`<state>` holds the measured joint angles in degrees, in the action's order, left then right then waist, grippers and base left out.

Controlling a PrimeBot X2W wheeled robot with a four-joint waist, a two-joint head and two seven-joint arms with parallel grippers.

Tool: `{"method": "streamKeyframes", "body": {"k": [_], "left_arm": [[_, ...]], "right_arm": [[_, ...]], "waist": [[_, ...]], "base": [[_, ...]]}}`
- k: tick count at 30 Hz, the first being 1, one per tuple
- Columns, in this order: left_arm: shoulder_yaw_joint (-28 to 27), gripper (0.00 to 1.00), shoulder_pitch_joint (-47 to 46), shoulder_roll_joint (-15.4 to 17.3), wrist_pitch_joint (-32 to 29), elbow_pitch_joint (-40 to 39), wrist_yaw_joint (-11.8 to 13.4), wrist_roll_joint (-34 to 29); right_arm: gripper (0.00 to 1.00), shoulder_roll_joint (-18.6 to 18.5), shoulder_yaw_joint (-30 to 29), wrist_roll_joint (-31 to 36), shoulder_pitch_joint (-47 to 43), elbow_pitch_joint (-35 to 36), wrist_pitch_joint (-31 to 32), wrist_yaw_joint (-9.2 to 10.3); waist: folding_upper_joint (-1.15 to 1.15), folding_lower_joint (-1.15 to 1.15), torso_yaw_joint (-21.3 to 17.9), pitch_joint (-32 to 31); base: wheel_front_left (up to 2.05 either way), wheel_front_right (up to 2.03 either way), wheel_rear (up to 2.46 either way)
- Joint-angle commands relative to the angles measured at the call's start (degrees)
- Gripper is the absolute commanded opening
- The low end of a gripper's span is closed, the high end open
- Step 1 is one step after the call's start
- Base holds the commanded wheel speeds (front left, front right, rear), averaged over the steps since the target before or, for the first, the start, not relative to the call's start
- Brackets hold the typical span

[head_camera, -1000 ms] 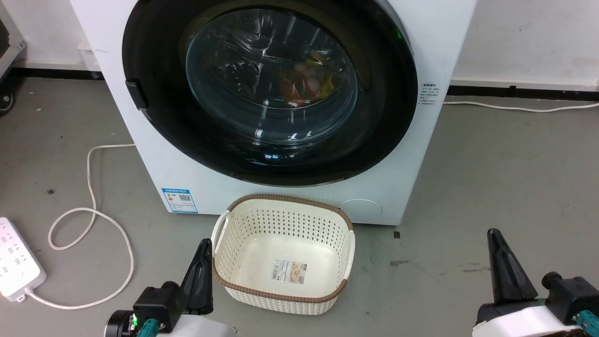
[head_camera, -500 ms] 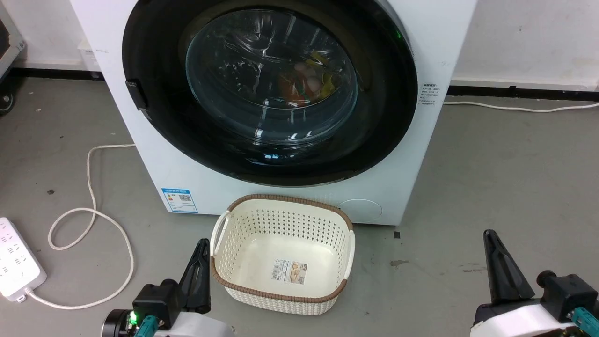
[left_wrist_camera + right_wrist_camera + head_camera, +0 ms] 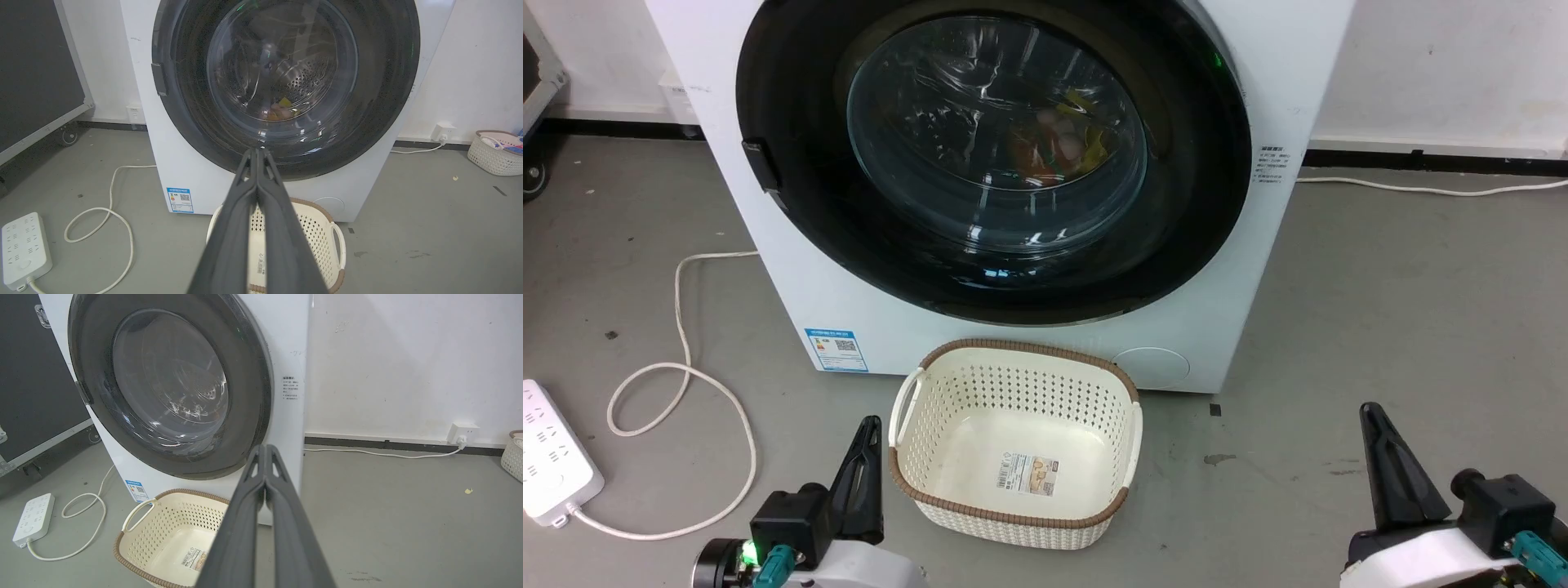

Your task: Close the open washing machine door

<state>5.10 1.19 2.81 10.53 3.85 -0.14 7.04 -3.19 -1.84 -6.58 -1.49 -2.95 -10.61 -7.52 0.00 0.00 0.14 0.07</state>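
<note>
Lower foreground, head view: the left gripper [image 3: 869, 431] rises from the lower left of the frame and the right gripper [image 3: 1370, 418] from the lower right, each over bare grey floor [image 3: 1380, 310]. In both wrist views the two dark fingers are pressed together to the tip, with nothing between them. The left gripper stands just beside the left handle of the basket; whether it touches cannot be told.

Lower centre: a cream perforated basket [image 3: 1011, 349] with a brown woven rim sits on the floor, a small printed label [image 3: 1029, 474] on its bottom. Its far rim is just in front of the washing machine [image 3: 866, 314].

Left edge: a white power strip [image 3: 547, 457] lies on the floor, its white cable [image 3: 686, 371] looping toward the machine's lower left corner, near a blue sticker [image 3: 837, 349].

Upper centre: the washing machine door [image 3: 996, 147], a wide glossy black rim around a bulging clear window, appears to lie flat against the white front of the machine, with a dark latch [image 3: 760, 167] on its left edge. Coloured items [image 3: 1058, 143] show dimly behind the glass.

Background: a white wall [image 3: 408, 363] with a socket [image 3: 461, 433] at the right of the right wrist view, and a second pale basket [image 3: 494, 153] at the right edge of the left wrist view.
</note>
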Motion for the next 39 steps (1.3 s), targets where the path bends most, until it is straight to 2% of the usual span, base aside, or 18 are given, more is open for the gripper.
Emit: {"method": "streamKeyframes", "body": {"k": [1,39], "left_arm": [[-0.2,0.0,-0.34,0.03,-0.36,-0.42,0.04,-0.55],[-2.34,0.0,-0.71,0.05,-4.8,-1.92,0.08,-3.38]], "right_arm": [[0.0,0.1,0.1,0.53,0.44,0.51,0.41,0.01],[0.0,0.19,0.86,3.17,0.9,1.58,4.87,0.02]], "waist": [[0.0,0.0,0.0,0.0],[0.0,0.0,-0.06,-0.03]], "base": [[0.0,0.0,0.0],[0.0,0.0,0.0]]}}
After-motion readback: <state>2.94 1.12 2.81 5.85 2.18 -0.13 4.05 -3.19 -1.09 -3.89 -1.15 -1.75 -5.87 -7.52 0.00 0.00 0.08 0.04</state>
